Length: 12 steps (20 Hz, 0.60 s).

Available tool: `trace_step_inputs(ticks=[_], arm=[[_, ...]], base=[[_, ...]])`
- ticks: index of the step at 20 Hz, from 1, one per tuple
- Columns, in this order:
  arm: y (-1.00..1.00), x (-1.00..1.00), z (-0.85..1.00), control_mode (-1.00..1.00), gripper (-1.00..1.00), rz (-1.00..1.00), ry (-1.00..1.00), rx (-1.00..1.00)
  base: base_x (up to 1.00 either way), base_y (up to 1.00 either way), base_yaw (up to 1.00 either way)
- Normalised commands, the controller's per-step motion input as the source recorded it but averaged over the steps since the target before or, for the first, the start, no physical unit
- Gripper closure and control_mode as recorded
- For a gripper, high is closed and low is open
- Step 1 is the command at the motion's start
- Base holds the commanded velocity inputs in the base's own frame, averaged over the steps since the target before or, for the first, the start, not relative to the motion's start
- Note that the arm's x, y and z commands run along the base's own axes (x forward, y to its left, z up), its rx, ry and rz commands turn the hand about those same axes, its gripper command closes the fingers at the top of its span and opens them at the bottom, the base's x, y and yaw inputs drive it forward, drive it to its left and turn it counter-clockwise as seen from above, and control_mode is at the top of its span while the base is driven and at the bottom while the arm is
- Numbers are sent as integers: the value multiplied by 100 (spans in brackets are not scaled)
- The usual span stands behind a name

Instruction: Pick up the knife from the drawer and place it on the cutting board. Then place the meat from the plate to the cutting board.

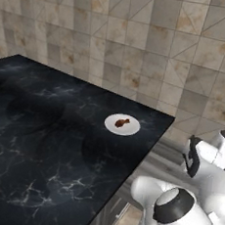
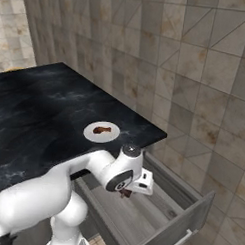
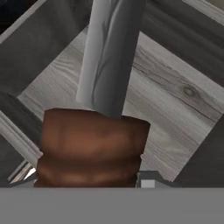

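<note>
The drawer (image 2: 156, 215) stands pulled open below the counter edge, and my hand reaches down into it. The knife (image 3: 109, 52) looms close in the hand view, its pale-grey blade pointing away and its brown handle (image 3: 89, 144) lying between my fingers. My gripper (image 2: 125, 193) is shut on that handle, just above the drawer's wood-grain floor (image 3: 175, 92). On the black counter sits the white plate (image 1: 131, 129) (image 2: 112, 135), and the reddish-brown meat (image 1: 122, 122) (image 2: 100, 129) lies on it. The cutting board is out of view.
The black marble counter (image 1: 42, 141) spreads to the left of the plate. A tan tiled wall (image 2: 196, 87) rises behind and to the right. The drawer front (image 2: 183, 224) with its silver bar handle juts out toward the lower right.
</note>
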Motion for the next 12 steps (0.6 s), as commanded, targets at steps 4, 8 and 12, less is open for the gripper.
trace_step_inputs(ticks=[4, 8, 12], arm=[[0, -21, 100, -100, 100, 1, 5, 0], [2, -28, 100, -100, 100, 5, 7, 0], [33, -39, 72, -100, 100, -2, -4, -12]], base=[[0, 0, 0], [0, 0, 0], [0, 0, 0]])
